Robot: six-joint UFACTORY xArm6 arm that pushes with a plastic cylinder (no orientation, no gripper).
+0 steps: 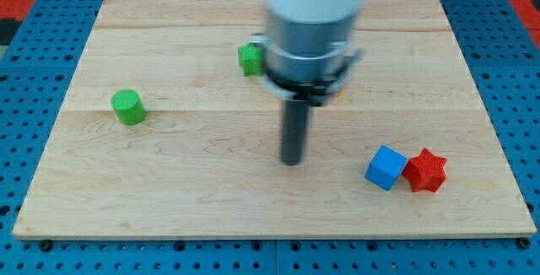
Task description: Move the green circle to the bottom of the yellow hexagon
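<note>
Approach step, I judge: my tip [292,162] moves mid-board, touching nothing, well right of the green circle [128,107] at the left. No pincer here, only the rod. The yellow hexagon is mostly hidden behind the arm, near the green block [250,59], so next I must get around the circle.

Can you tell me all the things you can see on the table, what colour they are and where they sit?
Green circle block: one, green, the view's left, alone on the board.
Green block: one, green, upper middle, partly hidden behind the arm; shape unclear.
Blue cube block: one, blue, lower right, touching the red block.
Red star block: one, red, lower right, just right of the blue cube.
Wooden board: one, pale wood, on a blue pegboard surface.
Yellow hexagon: mostly hidden behind the arm, a sliver showing just right of it.
My tip: one, dark rod end, centre of the board, touching no block, well right of the green circle.
</note>
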